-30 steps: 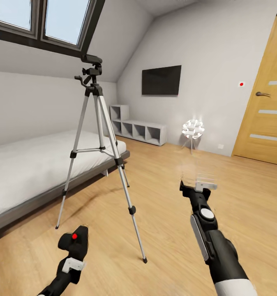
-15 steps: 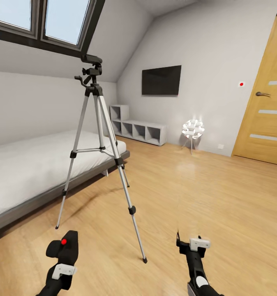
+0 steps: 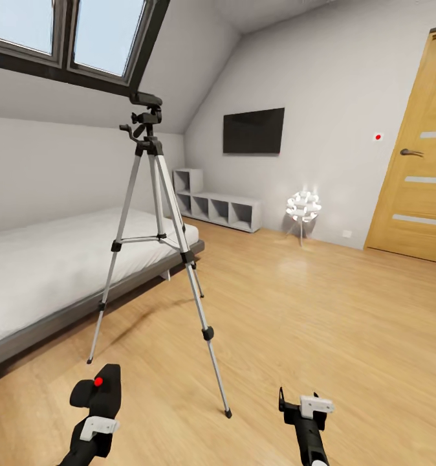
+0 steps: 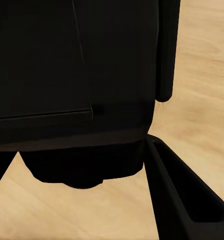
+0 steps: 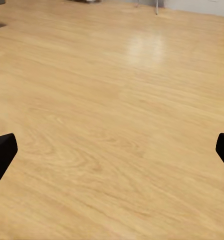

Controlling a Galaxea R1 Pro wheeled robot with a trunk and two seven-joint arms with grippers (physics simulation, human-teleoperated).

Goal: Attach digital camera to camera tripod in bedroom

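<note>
Head view: camera tripod (image 3: 154, 228) stands upright on the light wood floor (image 3: 321, 304), legs splayed, black head with pan handle at top, nothing mounted on it. Bed (image 3: 46, 272) with white mattress sits just behind the tripod, two of the legs landing near its grey frame; skylight window (image 3: 63, 32) is above the tripod head. Beyond the tripod, against the far wall: grey cubby shelf (image 3: 217, 206), wall TV (image 3: 253, 130), small white floor lamp (image 3: 303, 207); wood door (image 3: 420, 175) is well off to the tripod's right. Left gripper (image 3: 96, 414) is low in front of the tripod, just left of its nearest foot, clamped on the digital camera (image 3: 101, 395), red button facing up. Left wrist view: black camera body (image 4: 77, 85) sits right at the lens with one finger (image 4: 184, 195) alongside it, floor behind. Right gripper (image 3: 302, 409) is low to the right of the nearest tripod foot, well apart from it, holding nothing. Right wrist view: both fingertips (image 5: 2, 152) sit at the frame's opposite edges, jaws spread wide over bare floor.
</note>
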